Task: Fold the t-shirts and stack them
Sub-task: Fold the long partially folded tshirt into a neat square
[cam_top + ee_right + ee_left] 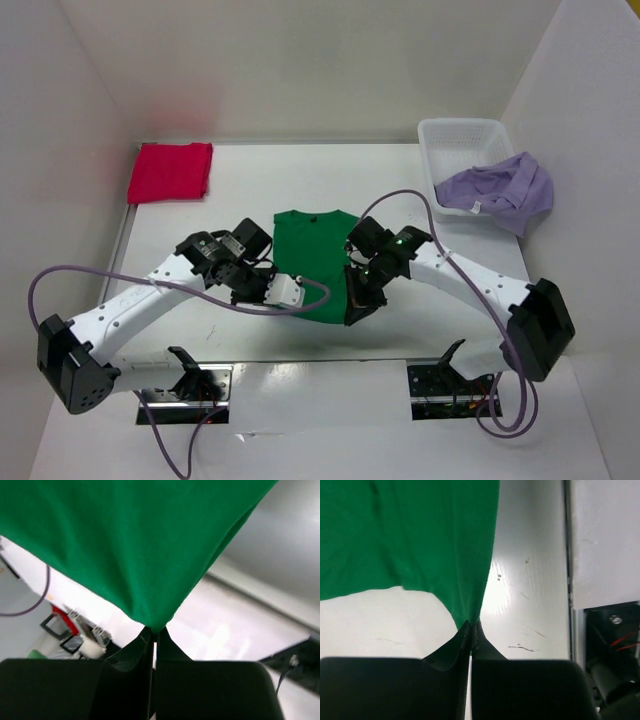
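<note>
With left gripper (pixel 471 625) and right gripper (pixel 154 630), both pressed fully together, pinches the two near corners of the green t-shirt (pixel 312 255), one corner in each. Lies at the middle of the table (pixel 250 190), collar at the far side, near hem raised off the surface. Farther out, shows the red t-shirt (pixel 170 172) folded at the far left, well apart, and the purple t-shirt (pixel 497 188) hanging over the rim of the white basket (pixel 455 135) at the far right. Probably prepares a fold toward the collar. Could go wrong if carried unevenly: a crooked fold, or a thin corner slipping out, being held only at the fingertips. Reaches inward from both sides, elbows outward, wrists bent down and nearly facing each other across the shirt.
</note>
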Tool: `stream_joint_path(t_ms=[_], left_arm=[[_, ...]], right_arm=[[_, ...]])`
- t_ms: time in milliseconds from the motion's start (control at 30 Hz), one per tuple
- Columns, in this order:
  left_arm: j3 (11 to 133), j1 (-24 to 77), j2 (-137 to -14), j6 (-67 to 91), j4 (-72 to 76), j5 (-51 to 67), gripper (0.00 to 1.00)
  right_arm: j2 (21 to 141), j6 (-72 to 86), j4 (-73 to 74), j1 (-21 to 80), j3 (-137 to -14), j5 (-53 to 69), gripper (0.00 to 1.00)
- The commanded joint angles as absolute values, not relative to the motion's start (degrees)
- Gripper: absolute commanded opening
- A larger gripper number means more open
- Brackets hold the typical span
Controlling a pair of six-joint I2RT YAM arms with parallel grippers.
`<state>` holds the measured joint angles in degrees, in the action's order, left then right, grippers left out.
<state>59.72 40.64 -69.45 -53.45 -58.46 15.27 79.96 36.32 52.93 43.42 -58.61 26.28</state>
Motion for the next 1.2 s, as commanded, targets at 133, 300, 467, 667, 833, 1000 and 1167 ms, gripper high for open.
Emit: stream_joint_path(t_ms=[133,300,467,667,833,1000,1167], left_arm=[[68.90,38.95,-70.04,-44.05,-62.60,20.23,0.00],[72.06,32.00,-74.69,-43.42,-55.56,16.88,0.00],[74.53,27.43,-80.84,-40.00,-47.03,13.73,0.00],[80.33,25.41,-88.58,-39.20,-39.03,11.16,0.00],[82.44,24.26,-92.81,-39.73,-35.95,10.46,0.00],[82.44,24.26,-95.79,-39.73,-30.86,9.32,0.00],[81.75,24.26,-99.05,-39.73,-24.27,8.00,0.00]], right_arm=[[78.04,36.31,64.33,40.80,-68.72,27.60,0.00],[81.38,31.91,65.39,33.59,-72.06,26.89,0.00],[86.39,26.82,62.42,26.90,-75.84,26.89,0.00],[93.51,23.56,59.77,20.93,-81.29,27.51,0.00],[98.07,22.32,56.79,17.94,-84.37,28.21,0.00],[102.82,21.80,54.06,15.64,-86.21,29.97,0.00],[107.92,21.80,51.33,13.89,-88.41,30.49,0.00]])
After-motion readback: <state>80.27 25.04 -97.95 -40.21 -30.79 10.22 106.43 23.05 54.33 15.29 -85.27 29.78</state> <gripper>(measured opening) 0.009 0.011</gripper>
